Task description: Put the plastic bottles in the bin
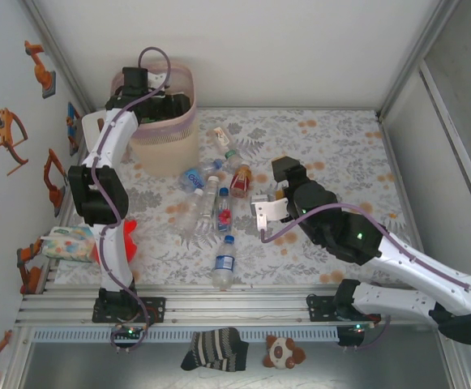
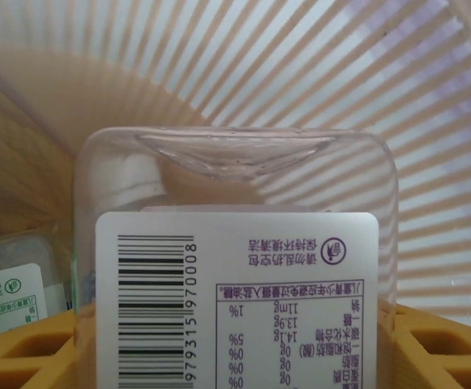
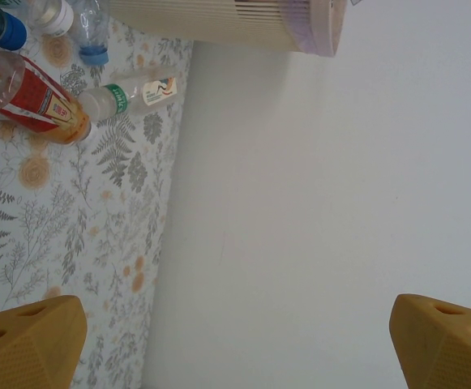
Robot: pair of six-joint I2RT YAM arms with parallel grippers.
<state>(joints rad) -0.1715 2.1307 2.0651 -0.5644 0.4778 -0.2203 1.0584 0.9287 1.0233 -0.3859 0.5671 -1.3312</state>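
Slatted bin walls (image 2: 316,57) closely ring the bottle (image 2: 235,186) between left fingers (image 2: 438,344).

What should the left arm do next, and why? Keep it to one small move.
Probably open the left gripper and let go. Its yellow fingers clamp a clear labelled bottle. The bin shows its slatted wall all around, and another bottle lies below, so the drop should land inside.
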